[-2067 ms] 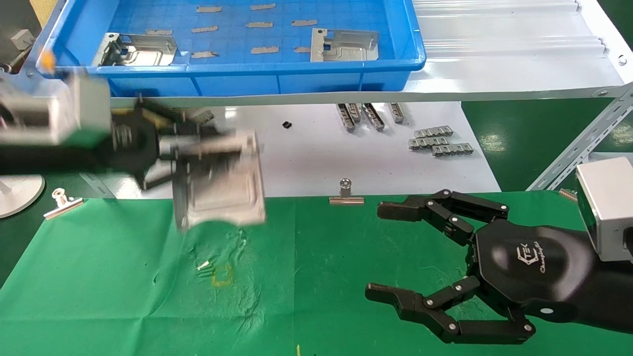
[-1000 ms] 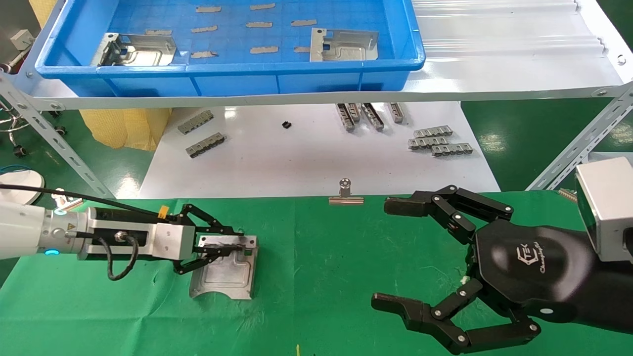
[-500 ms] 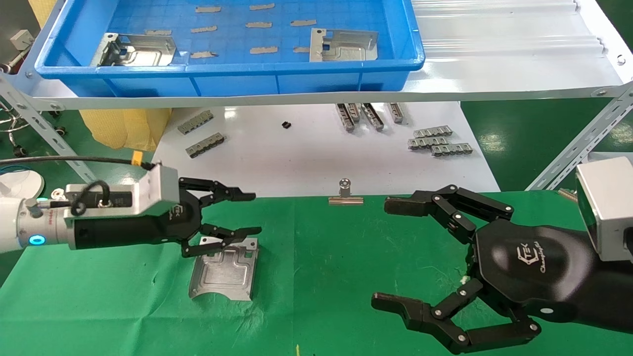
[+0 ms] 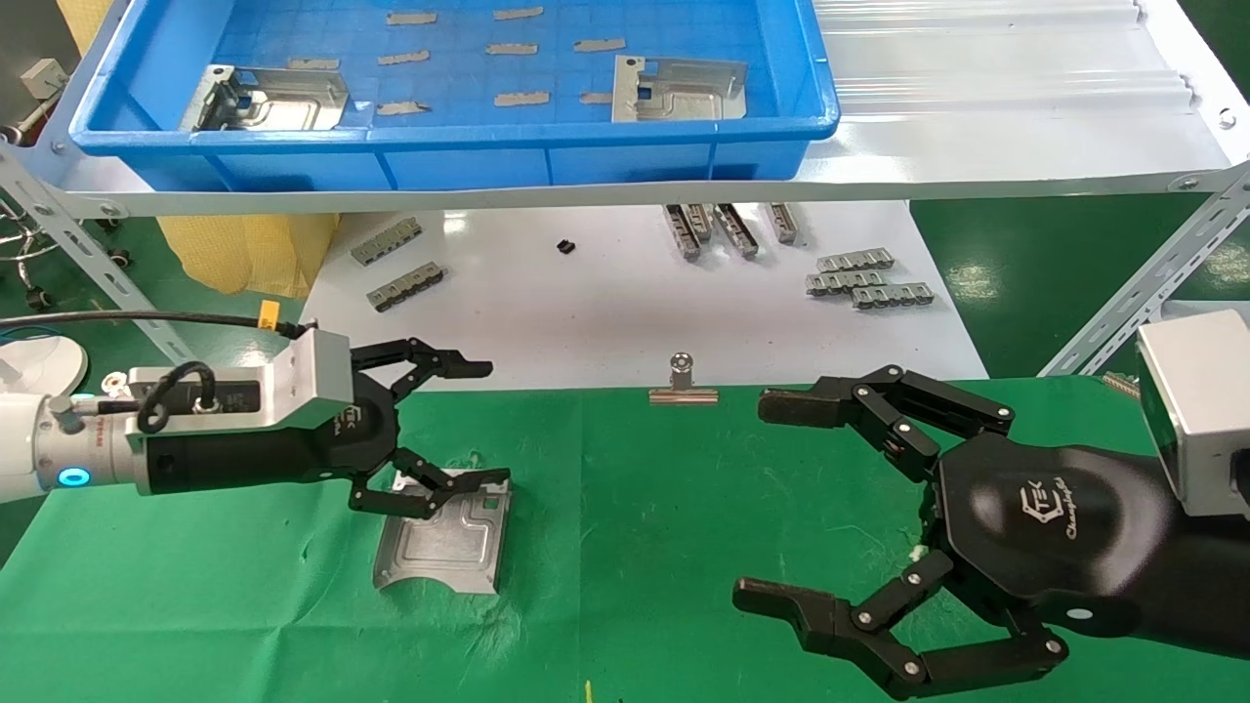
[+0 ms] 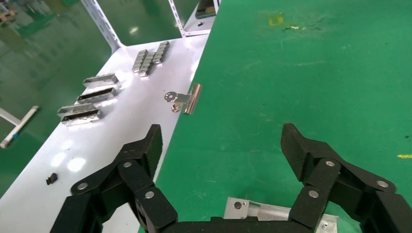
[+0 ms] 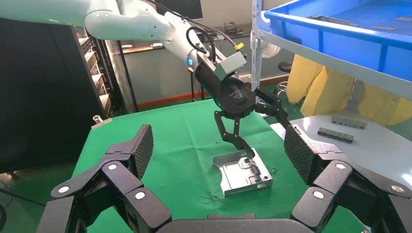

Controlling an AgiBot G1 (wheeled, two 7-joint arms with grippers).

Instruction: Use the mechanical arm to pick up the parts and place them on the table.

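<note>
One silver part (image 4: 441, 547) lies flat on the green table (image 4: 635, 527), groove side up. My left gripper (image 4: 493, 422), on the arm with the yellow tag (image 4: 266, 312), is open and empty. It hovers at the part's far edge, with its lower finger over that edge. The left wrist view shows the open jaws (image 5: 222, 138) and a corner of the part (image 5: 262, 212). Two more parts (image 4: 269, 98) (image 4: 681, 90) lie in the blue tray (image 4: 459, 132). My right gripper (image 4: 760, 500) is open and empty at the right. Its wrist view shows the placed part (image 6: 245, 174).
The tray sits on a raised shelf (image 4: 977, 166) at the back. Below it a white board (image 4: 605, 312) carries grey ribbed strips (image 4: 867, 281). A binder clip (image 4: 684, 386) holds the cloth's far edge. Bare cloth lies between the two grippers.
My left gripper carried the part down onto the cloth, let go of it, rose a little and opened wide. The part stays where it was set. The right arm has barely moved.
</note>
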